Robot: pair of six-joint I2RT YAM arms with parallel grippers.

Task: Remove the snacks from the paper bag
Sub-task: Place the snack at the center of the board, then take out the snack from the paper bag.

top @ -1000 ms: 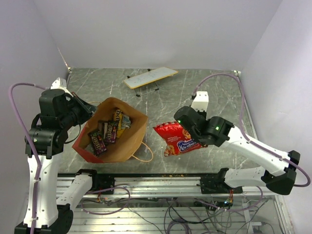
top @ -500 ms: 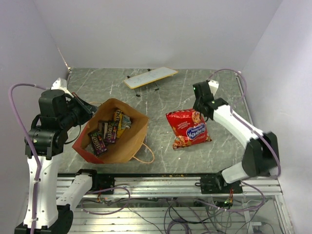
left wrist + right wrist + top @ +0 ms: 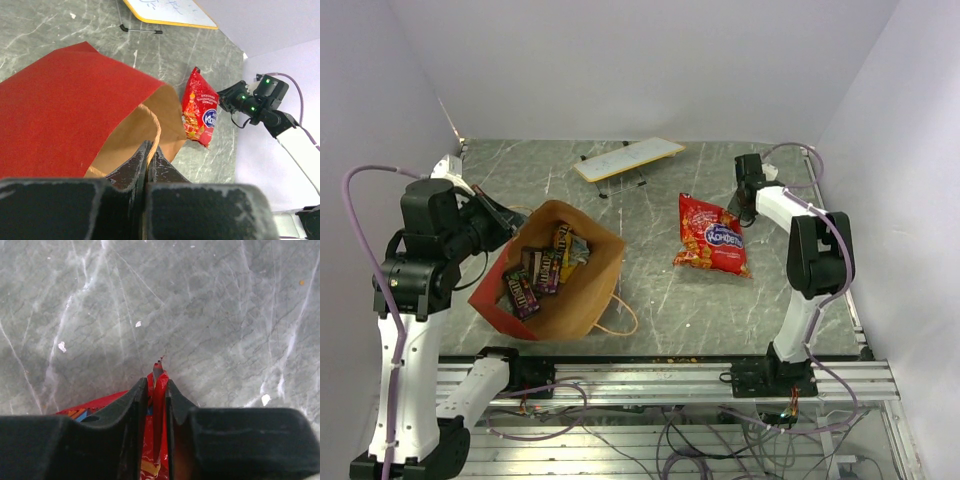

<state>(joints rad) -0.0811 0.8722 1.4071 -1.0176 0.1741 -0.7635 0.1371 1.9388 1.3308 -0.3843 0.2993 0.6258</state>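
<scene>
the right gripper has its two fingers slightly open around a thin fold at the edge of the red chip bag. only bare grey table lies ahead of the tips. from the fingers the chip bag runs off to the gripper's left and back toward the arm bases. it lies flat on the table with its blue oval logo up.

the left gripper is closed to a sliver, clamped on the string handle of the paper bag. the tan string handle curves just past its tips. the bag's red outside spreads to one side of the fingers and its brown inside opens beyond them. the small candy packets lie inside the bag, just beside this gripper. the chip bag is outside the bag and well apart from it. a white board on thin legs stands farther off.
</scene>
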